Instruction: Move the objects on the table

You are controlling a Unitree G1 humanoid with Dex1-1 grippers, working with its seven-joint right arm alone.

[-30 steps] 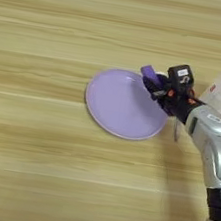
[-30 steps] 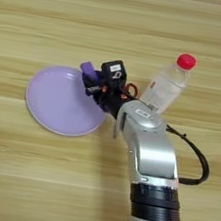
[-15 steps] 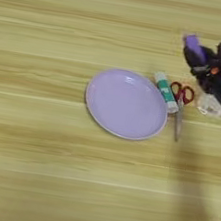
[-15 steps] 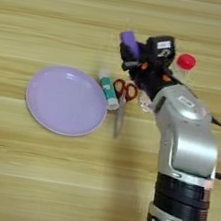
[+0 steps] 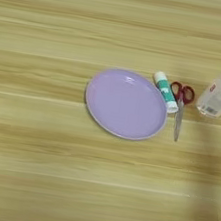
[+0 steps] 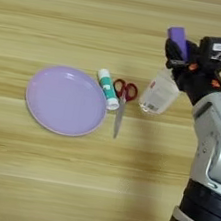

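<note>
End effector [image 6: 179, 50] pinching purple block [image 6: 177, 39], far right above desk [image 6: 47, 173]. Block seems light, rigid; white tube [image 6: 108, 89] probably rolls, grip mid-body.

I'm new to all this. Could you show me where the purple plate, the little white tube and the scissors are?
purple plate [image 6: 66, 100]: right eye view, on its bare middle.
white tube [image 6: 108, 88]: right eye view, on its teal label.
scissors [image 5: 182, 93]: left eye view, on the red handles.

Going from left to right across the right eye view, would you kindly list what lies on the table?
Purple plate → white tube → red-handled scissors → clear bottle, on the wooden table.
</note>
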